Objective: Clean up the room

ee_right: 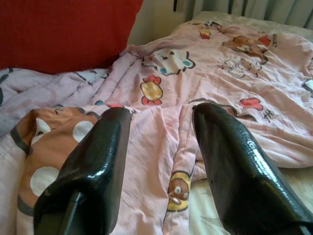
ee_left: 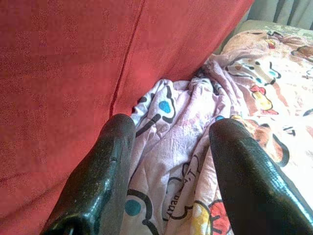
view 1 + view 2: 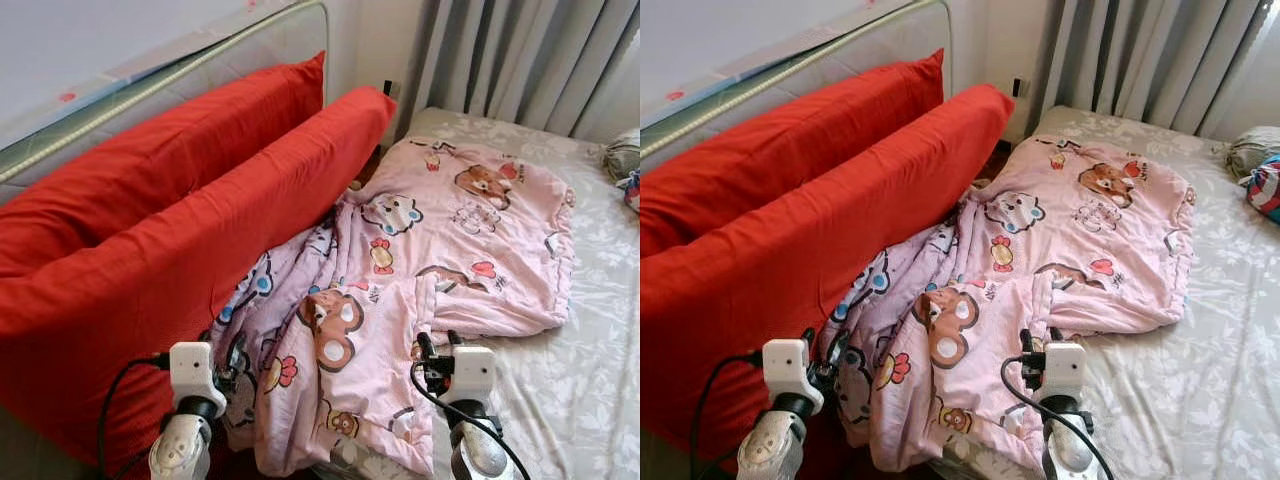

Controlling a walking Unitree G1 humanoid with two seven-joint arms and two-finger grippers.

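Nearest the camera, the left gripper (image 2: 168,161) hangs low over the crumpled near edge of the quilt (image 3: 440,230). Its two fingers (image 2: 100,181) are spread wide with only cloth between them and nothing held. The right gripper (image 1: 161,147) hovers over a fold of the same quilt, its fingers (image 1: 234,161) equally wide apart and empty. In the head views both wrists sit at the lower edge, the left gripper beside the red pillows, the right gripper over the quilt's near corner.

The pink quilt, printed with bears, candies and flowers, lies rumpled across the bed (image 3: 590,330). Its far half is spread fairly flat on the grey floral sheet. Its near half is bunched and runs down along the pillows, partly tucked against them.

Two long red pillows (image 3: 150,260) stand on edge side by side along the left of the bed. They lean toward a padded headboard (image 3: 200,70) with a metal rim, and the front pillow touches the quilt.

Grey curtains (image 3: 520,50) hang behind the bed. At the far right edge of the bed lies a bundle (image 3: 1258,165) of grey and coloured cloth; what it is cannot be told.
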